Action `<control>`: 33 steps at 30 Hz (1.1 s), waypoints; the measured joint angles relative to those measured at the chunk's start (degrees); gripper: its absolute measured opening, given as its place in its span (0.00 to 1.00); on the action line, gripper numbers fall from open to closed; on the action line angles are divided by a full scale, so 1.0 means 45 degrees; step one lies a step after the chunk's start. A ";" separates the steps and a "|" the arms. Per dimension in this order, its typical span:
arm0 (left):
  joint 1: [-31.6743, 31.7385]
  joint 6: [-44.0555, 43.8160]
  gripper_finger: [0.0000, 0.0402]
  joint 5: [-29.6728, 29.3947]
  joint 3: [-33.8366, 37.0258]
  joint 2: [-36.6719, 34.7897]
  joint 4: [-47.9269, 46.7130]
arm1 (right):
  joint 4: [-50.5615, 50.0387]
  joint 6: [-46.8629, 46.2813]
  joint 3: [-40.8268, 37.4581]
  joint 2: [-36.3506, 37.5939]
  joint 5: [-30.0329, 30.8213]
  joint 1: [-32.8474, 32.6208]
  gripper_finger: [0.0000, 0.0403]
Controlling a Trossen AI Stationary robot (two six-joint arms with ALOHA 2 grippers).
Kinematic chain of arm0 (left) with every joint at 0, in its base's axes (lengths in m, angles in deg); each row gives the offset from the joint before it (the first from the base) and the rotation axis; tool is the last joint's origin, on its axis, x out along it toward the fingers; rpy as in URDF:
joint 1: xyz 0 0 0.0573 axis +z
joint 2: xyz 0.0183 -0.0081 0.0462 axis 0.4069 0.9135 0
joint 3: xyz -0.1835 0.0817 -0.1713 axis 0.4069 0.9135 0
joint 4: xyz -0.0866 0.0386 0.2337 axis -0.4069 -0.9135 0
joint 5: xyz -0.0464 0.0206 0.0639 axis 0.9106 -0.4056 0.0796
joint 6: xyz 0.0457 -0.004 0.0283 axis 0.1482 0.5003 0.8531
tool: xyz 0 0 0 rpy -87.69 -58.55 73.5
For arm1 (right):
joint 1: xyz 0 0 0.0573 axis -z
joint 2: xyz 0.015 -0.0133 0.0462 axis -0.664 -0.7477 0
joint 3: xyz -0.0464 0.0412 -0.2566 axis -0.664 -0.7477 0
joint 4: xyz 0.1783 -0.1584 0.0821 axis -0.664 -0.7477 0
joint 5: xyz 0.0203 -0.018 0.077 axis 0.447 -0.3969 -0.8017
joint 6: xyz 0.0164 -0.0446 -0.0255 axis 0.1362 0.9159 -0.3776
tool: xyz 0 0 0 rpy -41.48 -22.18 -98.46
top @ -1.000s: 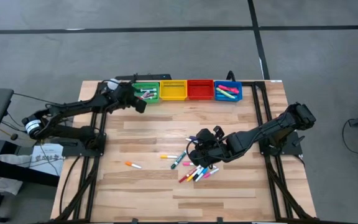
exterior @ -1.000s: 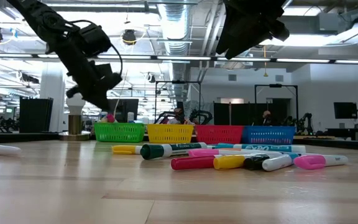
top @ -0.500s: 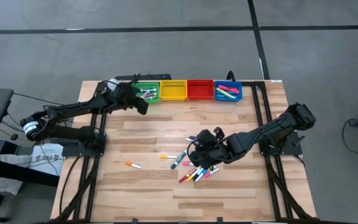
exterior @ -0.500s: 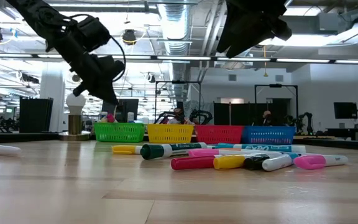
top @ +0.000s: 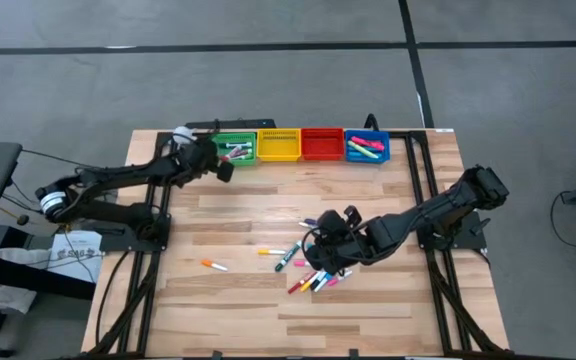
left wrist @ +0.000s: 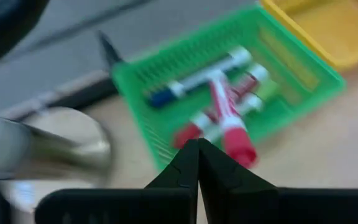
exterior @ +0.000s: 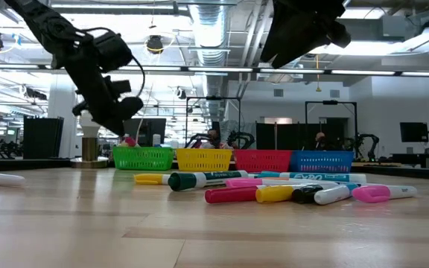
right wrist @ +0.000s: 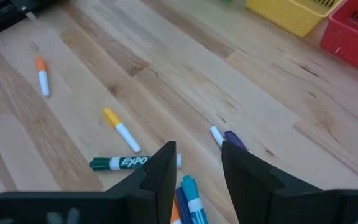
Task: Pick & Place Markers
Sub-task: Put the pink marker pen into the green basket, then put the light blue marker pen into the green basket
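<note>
Right gripper (top: 320, 240) hangs over the loose pile of markers (top: 313, 276) at the middle of the worktop (top: 238, 215), its fingers (right wrist: 160, 171) parted with nothing between them; its own camera looks down past them at a blue-capped marker (right wrist: 191, 193) directly beneath and a green marker (right wrist: 126, 163) just beside it. By the look of it, this is the reach-and-pick step: the next move calls for dropping the fingers astride one marker without catching its neighbours, which lie touching and crossed in the pile. An orange-capped marker (top: 214, 265) lies well apart toward the left side, and a yellow-capped one (right wrist: 120, 129) near the pile. The right arm stretches in from its base at the worktop's right edge, wrist angled down. Left gripper (top: 224, 168) is clenched and empty, poised at the near corner of the green bin (top: 236, 137), which holds several markers; the blue bin (top: 368, 157) holds some too. The left arm reaches long from the left edge toward the bin row.
</note>
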 joint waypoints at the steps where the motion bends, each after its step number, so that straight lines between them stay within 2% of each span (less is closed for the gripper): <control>1: -0.0006 0.0062 0.01 -0.0296 0.0000 -0.0170 0.0002 | 0.0000 0.0000 0.0000 0.0000 0.0000 -0.0030 0.29; 3: -0.0020 -0.0007 0.01 -0.0255 0.0000 -0.0570 0.0034 | 0.0000 0.0000 -0.0001 0.0000 0.0000 -0.0100 0.29; 9: -0.0483 -0.0981 0.01 0.1931 0.0000 -0.1781 0.0200 | 0.0000 0.0003 0.0000 0.0000 0.0005 -0.0071 0.29; 18: -0.0837 -0.0611 0.01 0.2104 0.0000 -0.1782 0.0095 | 0.0000 0.0005 0.0000 0.0000 0.0063 -0.0047 0.29; 20: -0.0960 -0.0616 0.01 0.2783 0.0000 -0.1859 0.0172 | 0.0000 0.0005 0.0000 0.0000 0.0063 -0.0047 0.29; 22: -0.1234 -0.0581 0.01 0.4131 0.0000 -0.1958 0.0536 | 0.0000 0.0005 0.0000 0.0000 0.0063 -0.0049 0.29; 26: -0.2381 0.0389 0.01 0.6932 0.0000 -0.1981 0.1895 | -0.0009 0.0051 0.0000 0.0000 0.0068 -0.0062 0.29; 28: -0.3256 0.0657 0.01 0.7842 0.0000 -0.1981 0.2391 | -0.0002 0.0232 0.0000 0.0000 0.0087 -0.0062 0.29; 33: -0.5692 0.0753 0.04 0.7799 0.0000 -0.1981 0.2596 | -0.0004 0.0563 0.0000 0.0000 0.0078 -0.0062 0.29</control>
